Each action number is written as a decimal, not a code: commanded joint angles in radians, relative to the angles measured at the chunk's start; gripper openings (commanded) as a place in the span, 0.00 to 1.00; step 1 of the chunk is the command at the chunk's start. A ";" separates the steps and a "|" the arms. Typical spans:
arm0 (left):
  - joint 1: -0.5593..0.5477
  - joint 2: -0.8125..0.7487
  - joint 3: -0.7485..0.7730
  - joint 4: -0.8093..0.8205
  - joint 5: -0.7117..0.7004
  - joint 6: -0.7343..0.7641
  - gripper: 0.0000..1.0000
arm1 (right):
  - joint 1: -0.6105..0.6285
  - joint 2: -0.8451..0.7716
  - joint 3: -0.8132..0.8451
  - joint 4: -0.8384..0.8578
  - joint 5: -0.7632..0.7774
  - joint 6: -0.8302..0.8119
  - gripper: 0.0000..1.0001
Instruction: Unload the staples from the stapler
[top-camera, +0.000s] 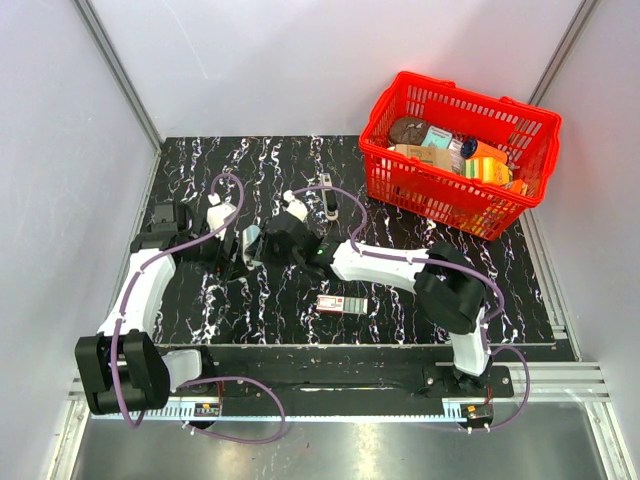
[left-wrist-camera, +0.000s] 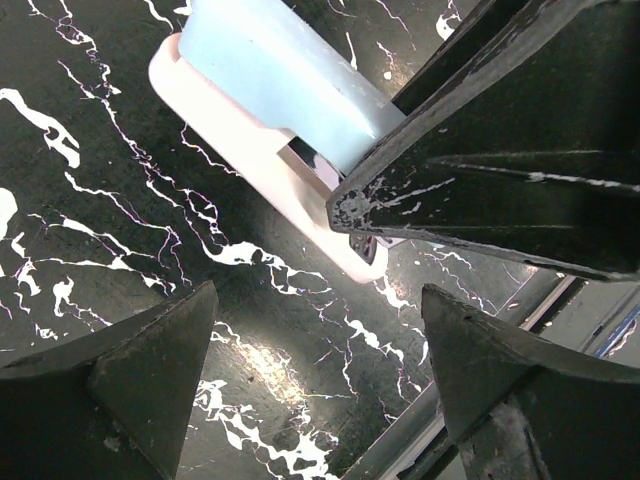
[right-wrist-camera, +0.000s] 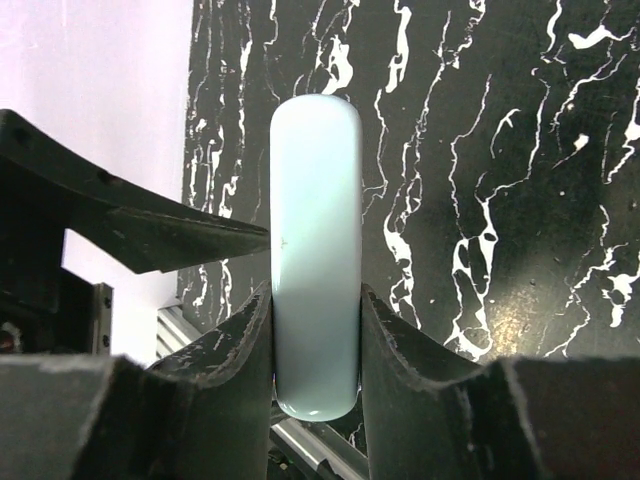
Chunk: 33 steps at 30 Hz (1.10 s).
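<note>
- Right up close in the right wrist view: the right gripper (right-wrist-camera: 315, 335) has both fingers pressed against the sides of the stapler (right-wrist-camera: 315, 200). It pinches the near end, and the pale-blue back runs straight away from the lens.
- A black finger from the other arm pokes in from the left of that view and stops just short of the stapler's side.
- Over to the left wrist view: the left gripper (left-wrist-camera: 318, 298) has its fingers spread wide. Only the marbled mat (top-camera: 400, 320) shows between them, and nothing is held.
- Just beyond those open tips the stapler lies slantwise, its blue top over a whitish base. A dark slot shows between the two at the end where the right arm's finger bites.
- Whether the base sits on the mat or hangs just above it, I cannot tell.
- From above, the stapler is at the left-centre of the mat, squeezed between the two wrists, with the grippers nose to nose over it.
- A slim black-and-silver object (top-camera: 327, 200) lies just behind the right wrist, toward the back wall.
- A small red-and-white box (top-camera: 341, 303) lies on the mat nearer the arm bases, apart from the stapler.
- A red basket (top-camera: 405, 80) sits at the far right corner, filled with packets.
</note>
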 joint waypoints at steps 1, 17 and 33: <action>-0.004 0.000 -0.014 0.053 0.058 0.046 0.87 | 0.002 -0.095 -0.014 0.140 -0.028 0.050 0.00; -0.002 0.014 -0.024 0.156 0.032 -0.006 0.38 | 0.008 -0.092 -0.056 0.198 -0.097 0.087 0.00; -0.001 0.000 -0.040 0.102 0.084 0.094 0.40 | 0.017 -0.078 -0.048 0.206 -0.131 0.089 0.00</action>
